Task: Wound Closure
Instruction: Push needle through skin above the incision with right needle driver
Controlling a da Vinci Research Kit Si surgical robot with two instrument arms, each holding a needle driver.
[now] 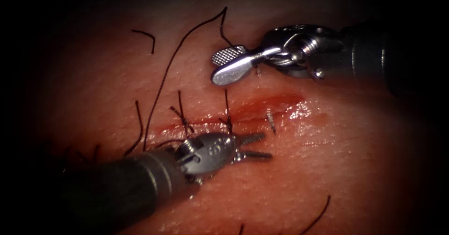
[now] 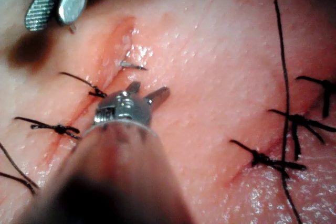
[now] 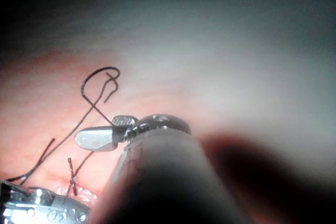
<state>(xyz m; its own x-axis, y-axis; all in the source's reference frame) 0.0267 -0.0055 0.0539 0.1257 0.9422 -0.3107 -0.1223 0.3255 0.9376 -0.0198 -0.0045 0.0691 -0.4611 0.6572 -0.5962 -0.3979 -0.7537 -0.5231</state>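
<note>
Tissue (image 1: 327, 169) lies under both tools, with the cut (image 1: 262, 106) running across it as a reddish line, wet with red fluid (image 1: 304, 111) toward its right end. Two tied stitches (image 1: 184, 120) cross the cut at its left part, their cut ends sticking up.

The left tool (image 1: 255, 146) rests just below the cut, its two jaws spread apart and holding nothing; its shaft is lost in the dark away from the cut. In the left wrist view the same tool (image 2: 149, 92) stands open just beside the cut, with its blurred shaft hiding the tissue behind it.

The right tool (image 1: 227, 64) hovers above the cut, clear of the tissue, its jaws parted with one ridged face turned up and nothing between them. In the right wrist view its jaws (image 3: 113, 129) stand apart past a blurred shaft.

A short bright sliver (image 1: 270, 121) pokes out of the tissue at the cut, right of the stitches and between the two tools. It looks like part of the needle set in the tissue, though too little of it is exposed to be sure. In the left wrist view it shows as a thin grey piece (image 2: 131, 65) at the cut.

A long thread (image 1: 173, 62) curves from above the cut down past the stitches on the left; where it ends cannot be made out.
</note>
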